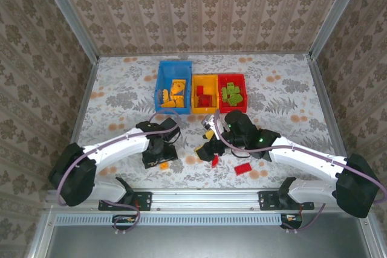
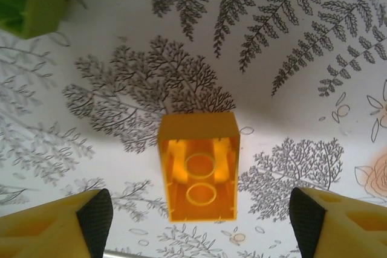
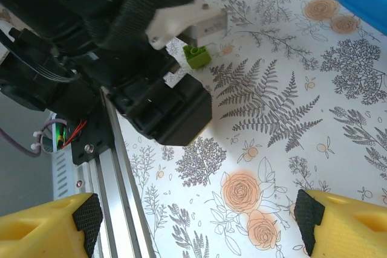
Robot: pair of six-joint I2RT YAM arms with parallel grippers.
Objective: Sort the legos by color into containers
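The left gripper (image 2: 199, 225) is spread, w/ an orange-yellow brick (image 2: 198, 167) (hollow side up) lying between its fingers (image 2: 91, 219), untouched, by the near edge of the worktop (image 1: 121, 95). The right gripper (image 3: 198, 225) is also spread. The blue bin (image 1: 175, 63), yellow bin (image 1: 205, 77) & red bin (image 1: 232, 76) are set toward the far edge.

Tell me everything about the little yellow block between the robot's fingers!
The small orange-yellow plastic brick lies on the fern-printed tablecloth with its hollow side facing up, showing two round tubes inside. It looks shiny and slightly see-through. It sits between the fingers of the open left tool, touching neither.
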